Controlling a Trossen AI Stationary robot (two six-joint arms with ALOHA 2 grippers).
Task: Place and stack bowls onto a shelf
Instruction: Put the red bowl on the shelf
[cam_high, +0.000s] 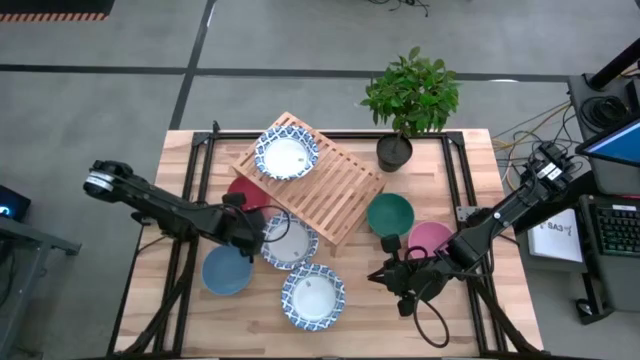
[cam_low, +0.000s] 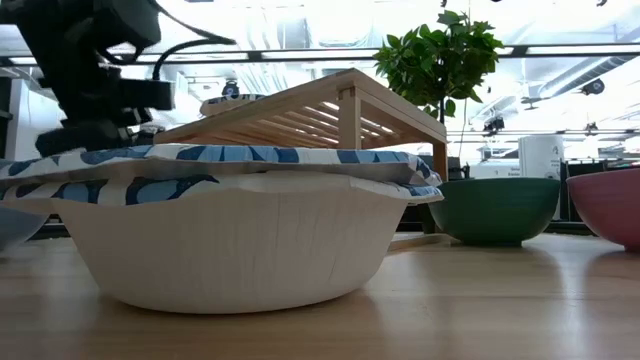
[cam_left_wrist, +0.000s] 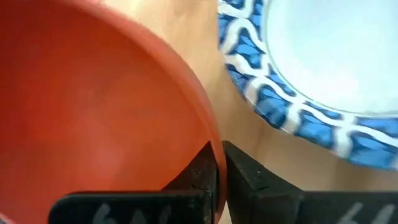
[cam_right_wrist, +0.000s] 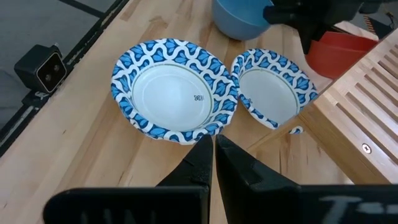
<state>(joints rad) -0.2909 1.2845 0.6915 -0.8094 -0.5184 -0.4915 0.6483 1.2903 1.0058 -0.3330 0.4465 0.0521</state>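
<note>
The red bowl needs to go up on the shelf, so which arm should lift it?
The left. Its fingers are pinched on the red bowl rim, right beside the shelf. The right gripper waits, holding nothing.

Shelf: light wooden slatted rack, set diagonally at table's far middle. One white bowl with blue patterned rim sits upright on its far-left end.

Red bowl: beside the shelf's left edge, rim pinched between the left claw fingers (rim seen edge-on in the wrist view).

Second patterned bowl: on table, just beside shelf's near edge. Third patterned bowl: nearer the front, rims close or touching.

Blue bowl: left of these. Green bowl and pink bowl: right of shelf, side by side.
</note>
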